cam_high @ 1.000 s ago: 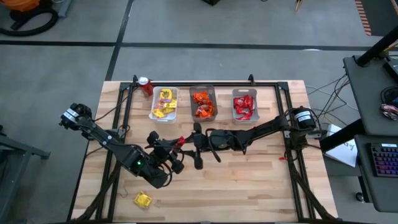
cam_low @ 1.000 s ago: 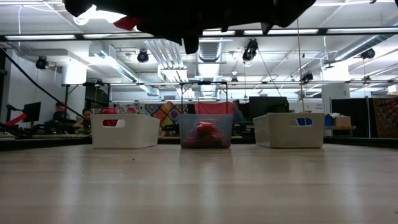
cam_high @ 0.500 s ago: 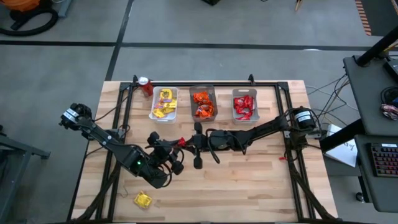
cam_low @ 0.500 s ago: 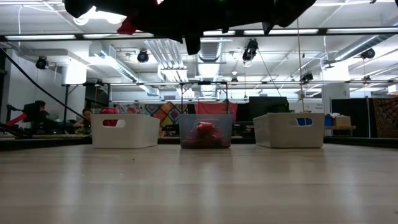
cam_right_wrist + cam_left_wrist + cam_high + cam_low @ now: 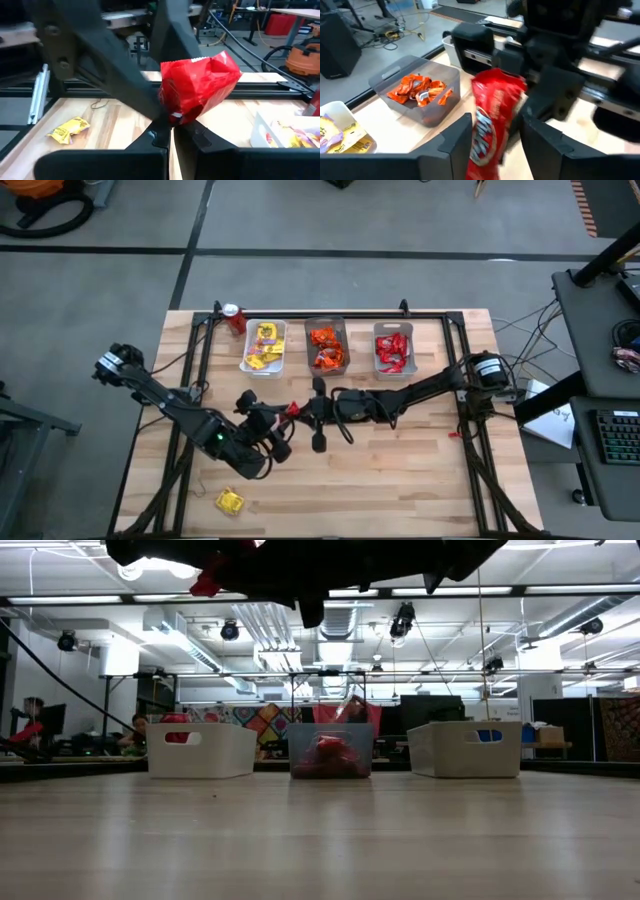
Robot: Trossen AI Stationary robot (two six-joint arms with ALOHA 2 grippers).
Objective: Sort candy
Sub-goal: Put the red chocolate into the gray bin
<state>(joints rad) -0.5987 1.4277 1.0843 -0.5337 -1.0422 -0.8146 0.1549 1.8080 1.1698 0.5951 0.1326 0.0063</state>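
Above the table's middle, a red candy packet (image 5: 496,117) hangs between my two grippers. My right gripper (image 5: 171,131) is shut on it, reaching in from the table's right. My left gripper (image 5: 497,150) is open, with one finger on each side of the packet's other end. In the high view the packet (image 5: 293,408) shows as a small red spot between the arms. A yellow candy (image 5: 230,501) lies on the table near the front left. Three bins at the far edge hold yellow candy (image 5: 264,346), orange candy (image 5: 327,347) and red candy (image 5: 394,349). My right gripper pinches the red packet's crimped end (image 5: 175,116) between its two fingers, coming level from the table's right. The packet is lifted clear of the table and sticks out beyond the fingertips toward my left gripper. Whether my left gripper's fingers (image 5: 456,142) touch the packet's sides, I cannot tell.
A red soda can (image 5: 235,318) stands left of the yellow bin. A black frame (image 5: 330,313) runs along the table's far edge and down both sides. Bare wood lies between the bins and the front edge.
In the low view a little more of the red packet shows below the arms than a second ago. Both arms have stayed almost where they were.
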